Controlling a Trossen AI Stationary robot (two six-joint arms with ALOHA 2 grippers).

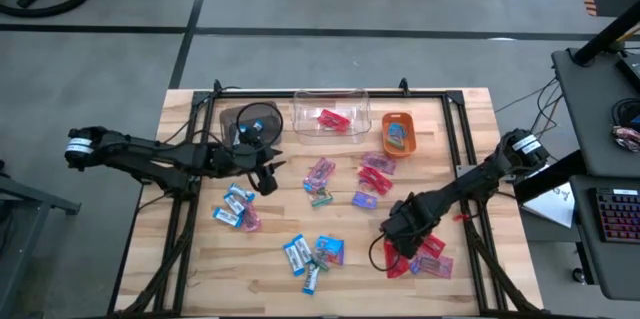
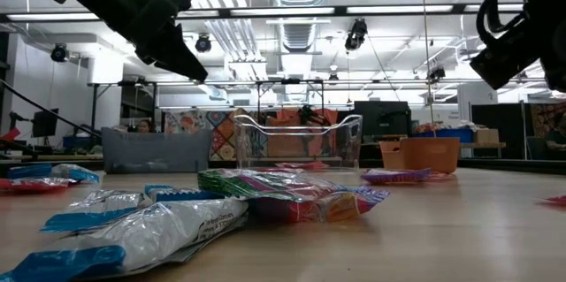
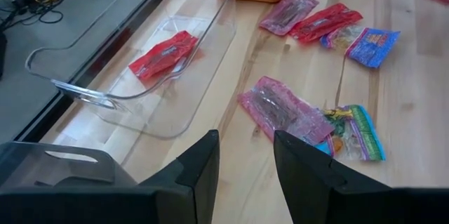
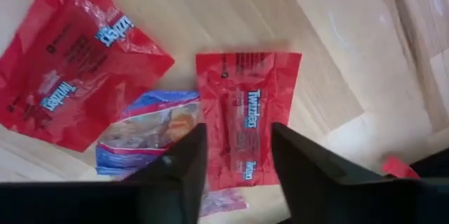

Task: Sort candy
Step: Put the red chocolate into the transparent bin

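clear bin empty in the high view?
No. One red candy lies inside the clear bin.

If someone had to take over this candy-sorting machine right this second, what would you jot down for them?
Left gripper: open, empty, hovering near the brown bin and the clear bin.
Right gripper: open, straddling a red Twizzlers packet at the table's front right, not yet gripped.
Done: one red packet lies in the clear bin; the orange bin holds some blue-wrapped candy. I cannot see into the brown bin.
Left: most of the candy. Blue-and-white packets at left and front centre, pink and red ones mid-table, red ones by the right gripper.
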